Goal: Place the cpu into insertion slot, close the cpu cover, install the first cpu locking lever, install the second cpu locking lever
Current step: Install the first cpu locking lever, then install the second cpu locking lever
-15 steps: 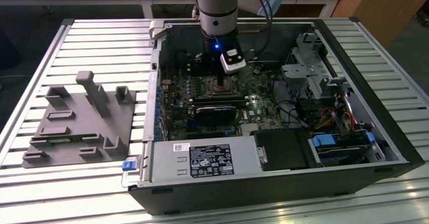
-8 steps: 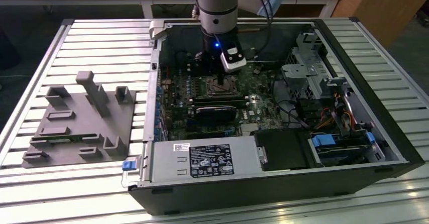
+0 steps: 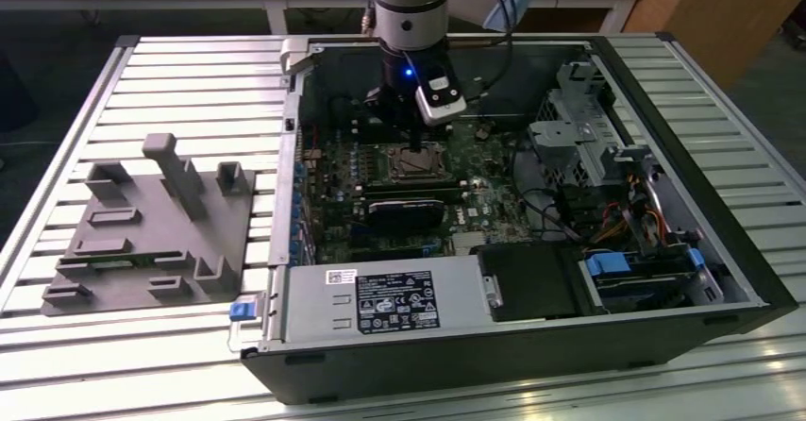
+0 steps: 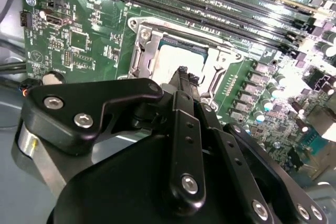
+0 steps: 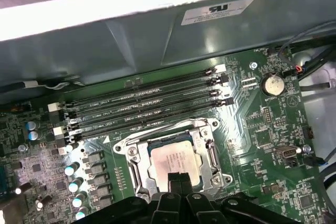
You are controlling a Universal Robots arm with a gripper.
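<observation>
Here the gripper [image 5: 179, 179], fingers pressed together, hovers directly above the cpu [image 5: 170, 158] seated under the lowered cpu cover [image 5: 207, 153].

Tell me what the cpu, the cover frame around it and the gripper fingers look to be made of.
The cpu: dull silver-grey top, apparently brushed metal, with soft matte glare. The cpu cover: thin bright silvery plate, probably stamped steel, with sharp highlights on its edges. The gripper fingers: matte black, bolted links; whether coated metal or hard plastic is unclear.
</observation>
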